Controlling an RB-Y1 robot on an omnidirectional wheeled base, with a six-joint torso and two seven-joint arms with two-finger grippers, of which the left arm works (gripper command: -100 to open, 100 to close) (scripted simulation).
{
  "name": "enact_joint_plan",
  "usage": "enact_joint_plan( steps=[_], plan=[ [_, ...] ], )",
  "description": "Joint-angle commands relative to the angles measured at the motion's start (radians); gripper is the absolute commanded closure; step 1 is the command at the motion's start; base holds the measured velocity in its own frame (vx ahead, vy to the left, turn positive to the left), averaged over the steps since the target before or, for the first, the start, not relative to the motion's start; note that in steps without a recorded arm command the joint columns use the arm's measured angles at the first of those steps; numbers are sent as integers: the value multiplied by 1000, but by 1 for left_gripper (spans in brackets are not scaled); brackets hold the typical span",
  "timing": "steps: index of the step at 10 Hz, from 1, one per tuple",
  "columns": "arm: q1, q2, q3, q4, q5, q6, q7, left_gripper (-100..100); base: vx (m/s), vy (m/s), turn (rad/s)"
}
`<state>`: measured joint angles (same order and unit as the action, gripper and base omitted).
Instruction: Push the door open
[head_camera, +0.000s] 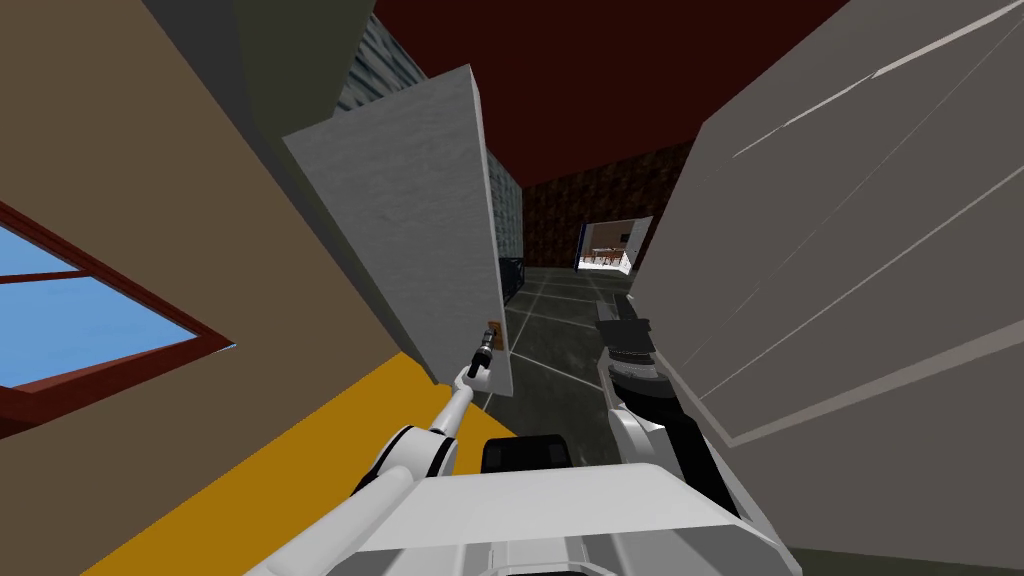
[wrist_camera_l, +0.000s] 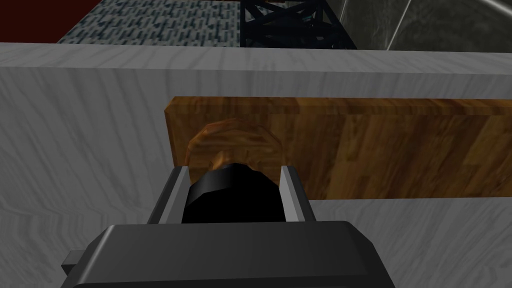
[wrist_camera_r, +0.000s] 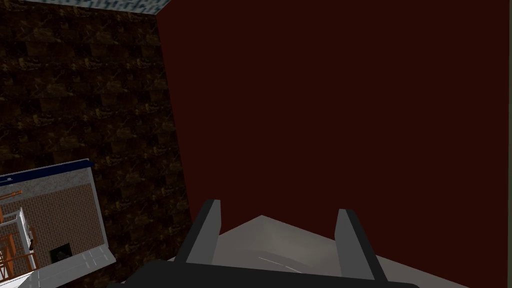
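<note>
So the grey wood-grain door (head_camera: 410, 230) stands ajar, with dark tiled floor (head_camera: 560, 320) open past its free edge. My left gripper (wrist_camera_l: 234, 172) clamps the black round knob (wrist_camera_l: 232, 197) on its brown wooden plate (wrist_camera_l: 400, 150), and the right gripper (wrist_camera_r: 280, 212) is spread wide.

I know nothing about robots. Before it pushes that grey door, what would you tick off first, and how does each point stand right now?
1. Left claw grips the black handle: ok, its fingers press both sides.
2. Handle firm on its wooden plate: cannot tell.
3. Door unlatched: ok, it stands ajar, with floor showing past its edge.
4. Room for the swing: cannot tell, a black lattice frame stands beyond the door.
5. Right claw out of the way: ok, open, holding nothing.
</note>
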<state>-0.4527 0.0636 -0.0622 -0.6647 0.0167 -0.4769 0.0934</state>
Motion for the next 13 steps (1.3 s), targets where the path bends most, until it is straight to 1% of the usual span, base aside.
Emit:
enact_joint_plan(
  steps=[1,3,4,6,12,13],
  plan=[
    [-2,11,15,-13,4,3,-4,100,147,-80,55],
    [-2,19,32,-11,9,3,-11,100,169,-87,26],
    [-2,19,32,-11,9,3,-11,100,127,-61,19],
    [-1,29,57,-9,17,4,-20,100,162,-92,57],
    [0,53,131,-1,38,6,-47,100,194,-136,65],
    [0,53,131,-1,38,6,-47,100,121,-86,34]
  ],
)
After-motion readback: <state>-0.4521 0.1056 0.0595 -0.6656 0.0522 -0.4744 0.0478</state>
